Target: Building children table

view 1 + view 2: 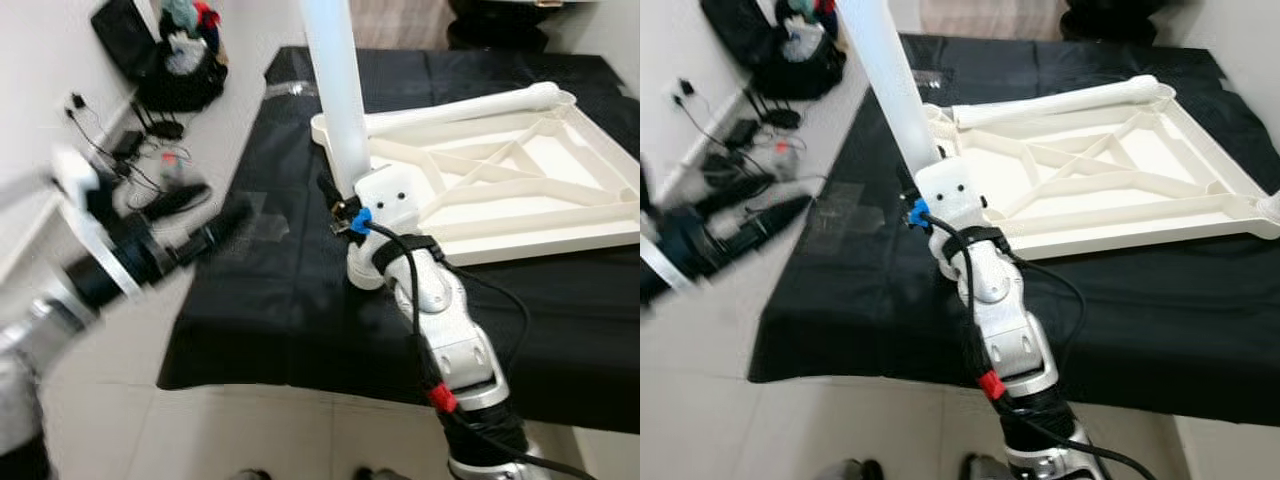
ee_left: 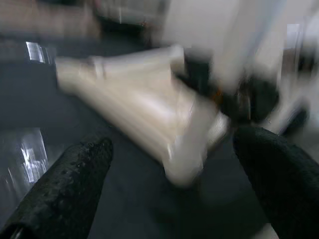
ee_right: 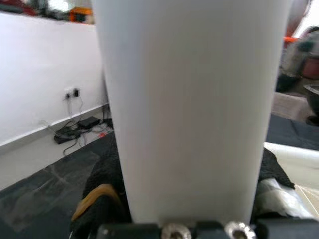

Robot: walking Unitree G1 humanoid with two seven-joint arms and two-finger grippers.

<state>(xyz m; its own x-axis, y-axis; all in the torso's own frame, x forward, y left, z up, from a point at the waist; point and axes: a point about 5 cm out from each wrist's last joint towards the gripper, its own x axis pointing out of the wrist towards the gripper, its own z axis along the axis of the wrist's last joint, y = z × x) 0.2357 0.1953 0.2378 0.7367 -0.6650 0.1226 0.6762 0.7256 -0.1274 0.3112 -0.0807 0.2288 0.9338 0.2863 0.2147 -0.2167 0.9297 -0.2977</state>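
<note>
A white table top [image 1: 545, 236] lies upside down on the black-clothed table [image 1: 270, 300], ribs facing up. One white leg [image 1: 470, 105] lies along its far edge. My right gripper [image 1: 343, 205] is shut on a second white leg [image 1: 335, 90], holding it upright at the top's near left corner. In the right wrist view this leg [image 3: 194, 109] stands between the black fingers [image 3: 104, 186]. My left gripper [image 1: 235, 222] is blurred, hovering over the cloth's left side, pointing toward that corner. In the left wrist view the left gripper [image 2: 172, 144] is open, with blurred white parts ahead.
On the floor at the left, along the white wall, lie a black bag [image 1: 180, 70] and a tangle of cables and plugs [image 1: 140, 160]. The cloth's near edge [image 1: 300, 385] hangs over pale floor tiles.
</note>
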